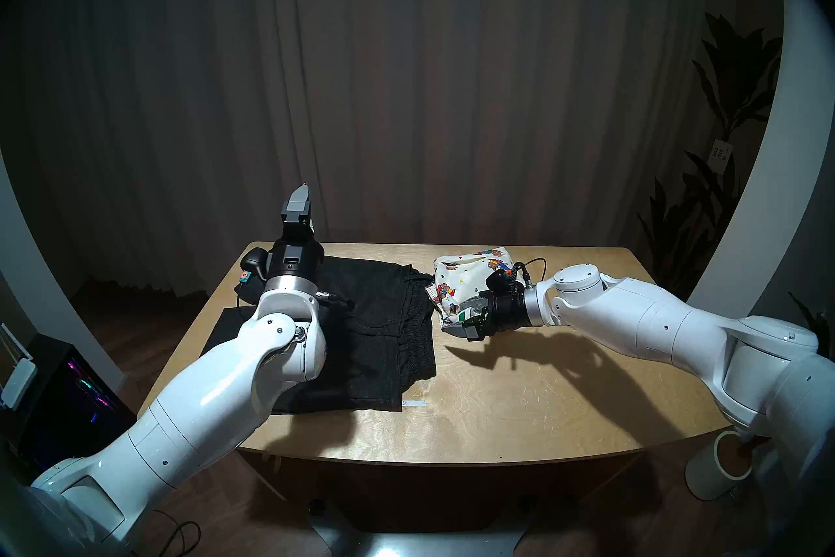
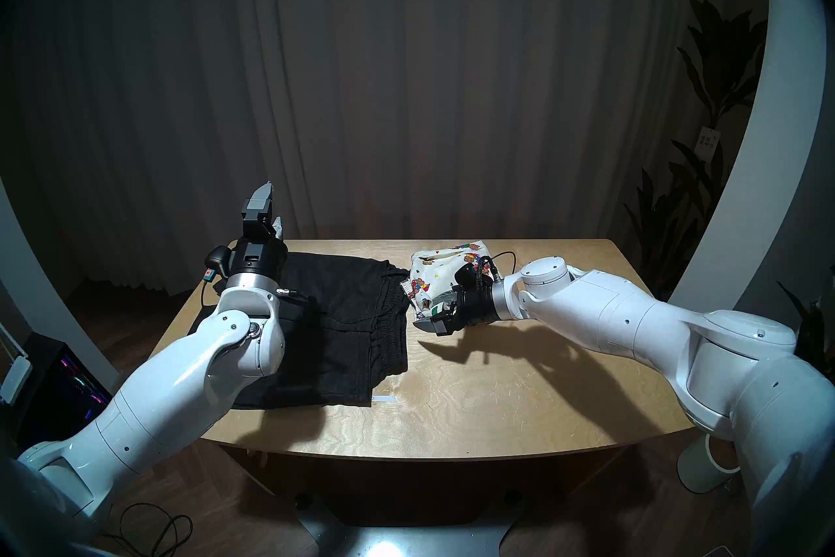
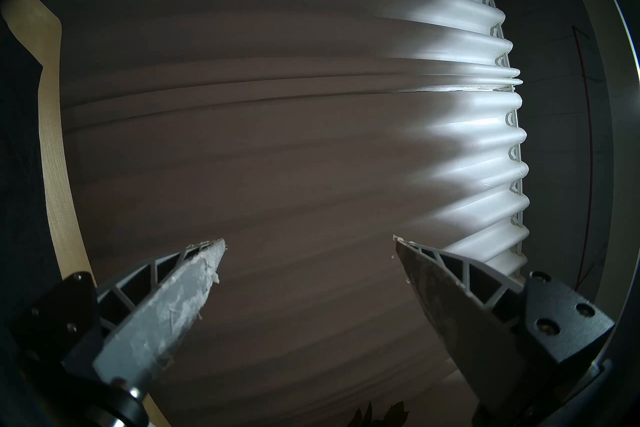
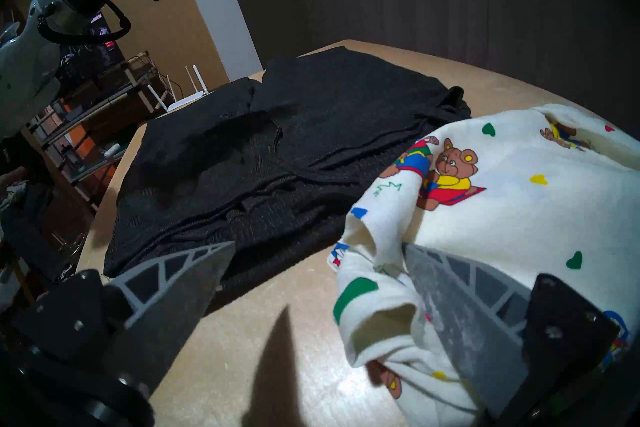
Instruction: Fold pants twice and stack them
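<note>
The charcoal-black pants [image 1: 375,330] [image 2: 343,316] [image 4: 277,145] lie flat on the left half of the wooden table [image 1: 519,398], their ribbed waistband toward the middle. The cream teddy-bear pants [image 1: 470,276] [image 2: 443,271] [image 4: 519,208] sit bunched at the back, right of centre. My right gripper [image 1: 461,314] [image 2: 429,312] [image 4: 318,246] is low at their near edge, open. One of its fingers [image 4: 467,305] rests against a cream fold, and the other hangs over bare table. My left gripper [image 1: 303,199] [image 2: 270,199] [image 3: 308,239] points upward above the table's far left, open and empty.
A short white tape strip [image 1: 413,403] lies by the black pants' near corner. A white cylinder [image 1: 718,465] stands on the floor at the right, and a plant [image 1: 723,90] is behind it. A lit computer case [image 1: 77,384] sits on the floor at the left. Curtains hang behind the table.
</note>
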Robot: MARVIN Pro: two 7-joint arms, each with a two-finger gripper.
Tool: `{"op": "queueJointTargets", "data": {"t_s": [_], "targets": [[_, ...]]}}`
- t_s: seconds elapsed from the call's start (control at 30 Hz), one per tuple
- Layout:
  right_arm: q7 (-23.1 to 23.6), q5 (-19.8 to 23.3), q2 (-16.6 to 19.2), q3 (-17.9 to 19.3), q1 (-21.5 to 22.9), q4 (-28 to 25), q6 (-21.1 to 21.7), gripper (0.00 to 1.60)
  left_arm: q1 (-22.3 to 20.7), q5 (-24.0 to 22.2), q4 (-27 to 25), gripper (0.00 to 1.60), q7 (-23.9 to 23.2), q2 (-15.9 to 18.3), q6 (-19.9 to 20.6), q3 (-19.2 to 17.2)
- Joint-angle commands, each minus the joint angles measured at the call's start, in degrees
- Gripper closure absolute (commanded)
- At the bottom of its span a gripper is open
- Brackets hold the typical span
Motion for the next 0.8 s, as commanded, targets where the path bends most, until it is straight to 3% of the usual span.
{"op": "queueJointTargets", "data": {"t_s": [0.0,0.17,0.2,0.33,0.53,0.77], "targets": [[-4.0,3.3,-0.7,6.9,-4.0,-0.6,-6.9,0.00,-1.2,0.8,-0.8,0.00,-0.5,0.0,0.1,-0.1],[-2.7,5.9,-2.7,8.2,-6.2,2.8,-11.3,0.00,-2.2,1.4,-0.2,0.00,0.1,-0.2,0.3,0.6],[-0.4,6.1,-2.7,7.3,-5.8,3.4,-10.7,0.00,-2.5,1.5,0.0,0.00,0.2,-0.2,0.6,0.8],[0.8,6.5,-2.3,6.7,-6.1,2.6,-9.4,0.00,-2.7,1.5,0.3,0.00,0.3,-0.2,0.8,0.9],[0.5,6.9,-0.8,6.8,-7.6,-2.0,-9.4,0.00,-2.5,1.3,0.4,0.00,0.3,0.0,0.9,0.5],[-2.4,6.3,1.4,6.8,-6.0,-9.2,-6.0,0.00,-1.7,0.9,0.2,0.00,-0.1,0.4,0.9,-0.3]]}}
